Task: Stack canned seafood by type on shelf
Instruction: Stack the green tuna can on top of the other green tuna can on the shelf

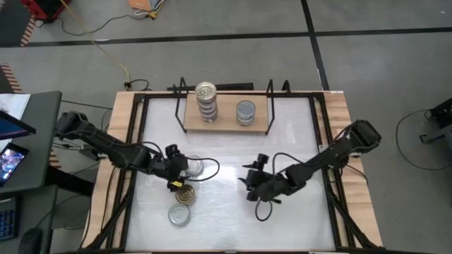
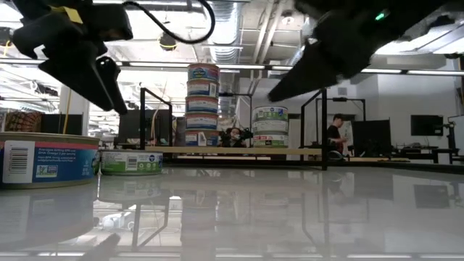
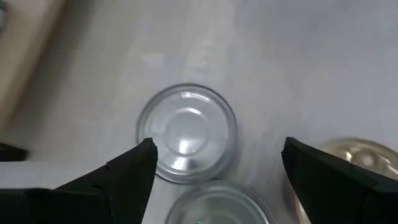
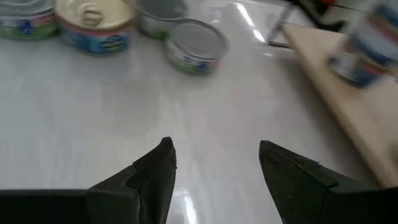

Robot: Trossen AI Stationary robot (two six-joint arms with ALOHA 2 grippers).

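Note:
The light-wood shelf (image 1: pixel 226 120) stands at the far middle of the table. On it are a tall stack of gold-topped tins (image 1: pixel 206 102) and a shorter stack of silver-topped tins (image 1: pixel 245 111). Four loose tins rest on the table at the left: three silver ones and a gold one (image 1: pixel 185 194). My left gripper (image 1: pixel 182 171) hovers open over them. In the left wrist view (image 3: pixel 217 149) its fingers stand on either side of a silver tin (image 3: pixel 217 202), with another silver tin (image 3: pixel 186 134) beyond. My right gripper (image 1: pixel 248 178) is open and empty over bare table, as the right wrist view (image 4: pixel 214 149) shows.
Black wire frames (image 1: pixel 270 95) stand at both ends of the shelf. A light-wood border (image 1: pixel 120 141) runs round the white tabletop. Cables (image 1: pixel 265 204) trail from the right gripper onto the table. Bare tabletop (image 1: pixel 296 219) lies at the near right.

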